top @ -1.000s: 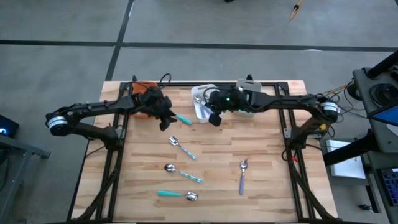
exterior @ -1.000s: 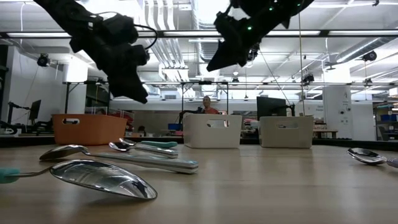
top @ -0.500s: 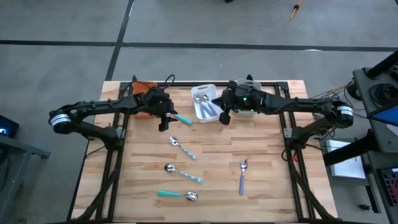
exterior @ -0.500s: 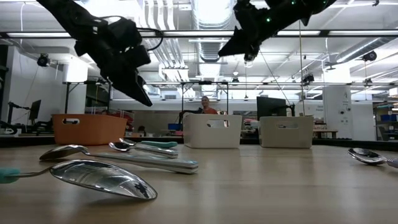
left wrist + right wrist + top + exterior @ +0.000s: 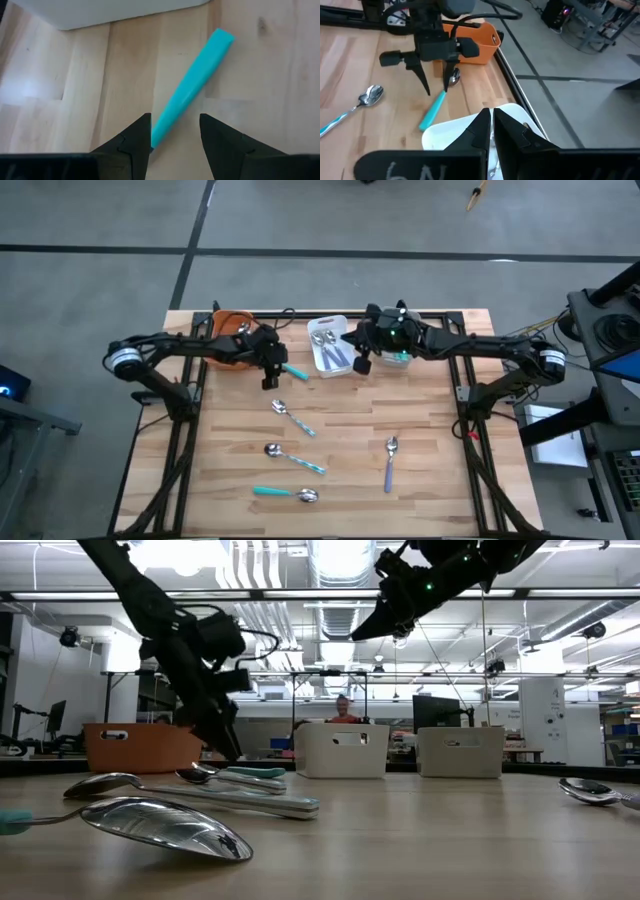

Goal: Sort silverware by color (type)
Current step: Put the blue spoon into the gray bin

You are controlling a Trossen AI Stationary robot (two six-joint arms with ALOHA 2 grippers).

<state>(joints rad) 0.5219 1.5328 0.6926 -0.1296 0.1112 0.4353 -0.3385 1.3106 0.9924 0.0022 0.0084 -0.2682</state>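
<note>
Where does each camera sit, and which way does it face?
High: overhead, straight down on table; both arms show.
Low: table height, level across spoons toward bins; both arms hang in.
Left wrist: down at teal spoon between open left gripper.
Right wrist: past shut right gripper over white bin.
Shared: teal spoon and left gripper show in both wrist views.

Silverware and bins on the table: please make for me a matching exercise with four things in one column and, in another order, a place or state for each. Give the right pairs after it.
Things:
1. teal-handled spoon
2. lavender-handled spoon
3. white bin
4. right end effector

Places or states:
A. holds several pieces of silverware
B. lies alone on the table's right part
C. shut, empty, above the white bin's edge
D. lies between the open fingers of the left end effector

Pairs: 1-D, 2-B, 3-A, 4-C
</note>
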